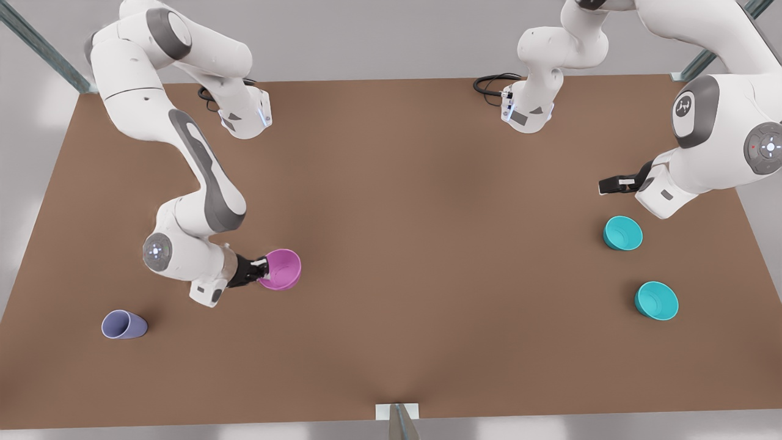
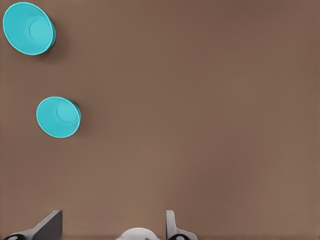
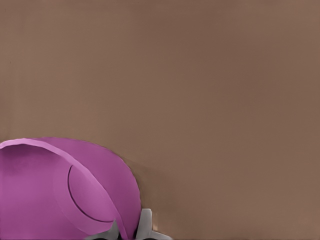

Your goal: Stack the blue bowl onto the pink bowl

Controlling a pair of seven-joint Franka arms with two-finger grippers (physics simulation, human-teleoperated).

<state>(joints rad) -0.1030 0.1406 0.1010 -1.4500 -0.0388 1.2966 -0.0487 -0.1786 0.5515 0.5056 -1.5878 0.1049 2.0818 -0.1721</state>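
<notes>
The pink bowl (image 1: pixel 285 267) (image 3: pixel 60 190) is on the front view's left, and my right gripper (image 1: pixel 263 269) (image 3: pixel 127 231) is shut on its rim, one finger inside and one outside. Two identical blue bowls stand on the front view's right: one (image 1: pixel 623 233) (image 2: pixel 58 117) farther back, the other (image 1: pixel 657 300) (image 2: pixel 28 28) nearer the front edge. My left gripper (image 1: pixel 611 185) (image 2: pixel 110 227) hangs open behind the farther blue bowl, apart from both, with nothing between its fingers.
A lavender-blue cup (image 1: pixel 124 324) lies near the front left corner of the brown table (image 1: pixel 427 244). The arm bases (image 1: pixel 244 116) stand at the back edge with black cables beside them. A small bracket (image 1: pixel 397 412) sits at the front edge's middle.
</notes>
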